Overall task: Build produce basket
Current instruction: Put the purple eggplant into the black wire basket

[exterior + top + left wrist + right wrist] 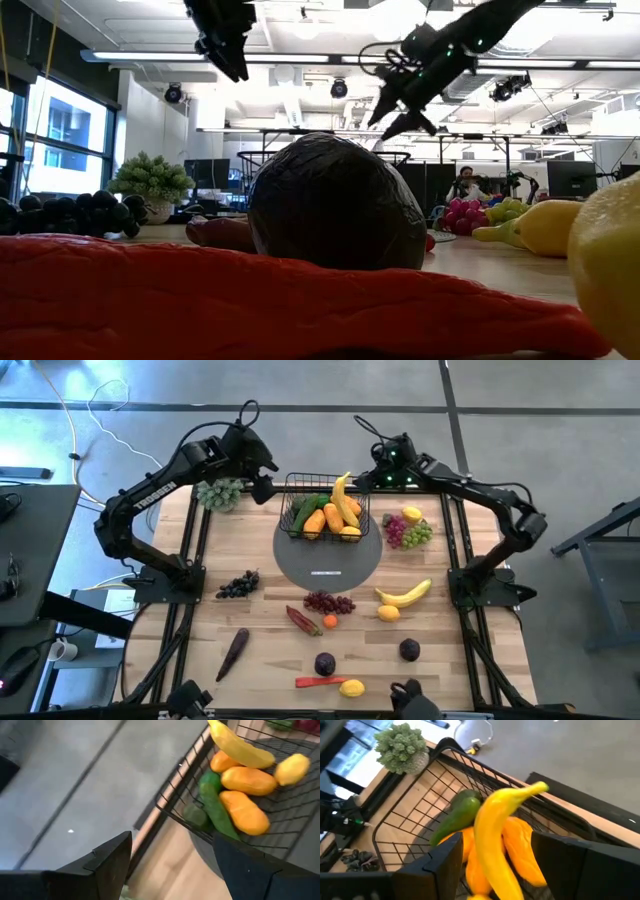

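Two grippers, both spread, empty: left gripper beside black wire-mesh basket, right gripper over yellow banana. Only the low view shows a seated person.

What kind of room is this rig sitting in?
Probably a robotics lab or open workshop: a bare concrete floor surrounds the wooden table, ceiling strip lights run overhead, and more equipment frames stand behind.
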Available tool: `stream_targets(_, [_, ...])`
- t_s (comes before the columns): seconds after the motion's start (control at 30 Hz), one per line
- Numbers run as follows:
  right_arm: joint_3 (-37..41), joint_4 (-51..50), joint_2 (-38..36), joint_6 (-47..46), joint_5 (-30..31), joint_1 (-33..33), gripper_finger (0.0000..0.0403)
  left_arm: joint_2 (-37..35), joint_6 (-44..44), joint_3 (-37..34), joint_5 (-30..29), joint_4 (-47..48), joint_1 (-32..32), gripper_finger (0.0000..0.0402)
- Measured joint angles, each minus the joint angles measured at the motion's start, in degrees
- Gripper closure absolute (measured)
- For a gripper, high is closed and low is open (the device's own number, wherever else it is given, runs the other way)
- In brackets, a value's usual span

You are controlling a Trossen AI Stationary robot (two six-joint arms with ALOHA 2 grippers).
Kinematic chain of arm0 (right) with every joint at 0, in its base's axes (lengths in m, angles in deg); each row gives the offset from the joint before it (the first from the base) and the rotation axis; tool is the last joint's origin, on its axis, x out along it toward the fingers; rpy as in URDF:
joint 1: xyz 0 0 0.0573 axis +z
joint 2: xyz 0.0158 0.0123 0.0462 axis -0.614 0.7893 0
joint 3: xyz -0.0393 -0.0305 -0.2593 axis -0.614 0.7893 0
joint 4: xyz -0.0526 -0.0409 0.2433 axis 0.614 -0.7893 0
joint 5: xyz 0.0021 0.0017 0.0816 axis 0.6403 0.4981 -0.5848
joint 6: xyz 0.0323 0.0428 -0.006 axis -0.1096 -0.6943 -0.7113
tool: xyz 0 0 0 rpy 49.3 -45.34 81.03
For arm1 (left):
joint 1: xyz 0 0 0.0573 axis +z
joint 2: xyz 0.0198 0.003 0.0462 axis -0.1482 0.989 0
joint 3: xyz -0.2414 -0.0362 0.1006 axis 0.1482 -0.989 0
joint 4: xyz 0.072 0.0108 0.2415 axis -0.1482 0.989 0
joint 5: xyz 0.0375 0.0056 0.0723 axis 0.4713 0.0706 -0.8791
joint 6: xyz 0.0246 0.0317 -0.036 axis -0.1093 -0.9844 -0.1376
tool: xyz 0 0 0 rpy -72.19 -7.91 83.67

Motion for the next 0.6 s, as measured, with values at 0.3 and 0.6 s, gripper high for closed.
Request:
stream_targets(0.3, [0.00,-10.06,-8.40,-1.30,6.94,3.73,0.0187,-2.72,4.62,-7.10,2.61,-0.06,-0.53,0.0133])
stream_targets(0.6, [0.00,-14.72,-13.22,-5.34,11.54,7.98,0.0187,-3.48,6.42,-12.30,2.73,0.62,-5.25,0.0133])
